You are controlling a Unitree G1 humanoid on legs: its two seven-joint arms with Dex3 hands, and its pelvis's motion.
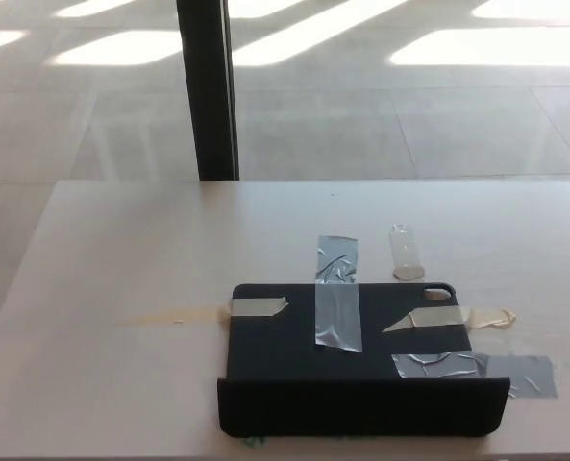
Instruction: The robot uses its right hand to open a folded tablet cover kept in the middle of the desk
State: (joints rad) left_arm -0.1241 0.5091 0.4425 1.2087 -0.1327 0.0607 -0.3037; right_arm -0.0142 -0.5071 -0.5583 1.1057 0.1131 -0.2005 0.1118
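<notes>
A black tablet cover (294,341) lies on the pale desk (121,269), a little right of centre and close to the near edge. Its front flap (361,406) stands up along the near side as a dark band. Strips of grey tape (337,298) and beige tape (448,318) fasten the cover to the desk. Neither of my hands shows in the head view.
A small clear container (406,252) sits behind the cover. More grey tape (525,375) runs off its right side. A black post (208,91) rises behind the desk's far edge, with tiled floor beyond.
</notes>
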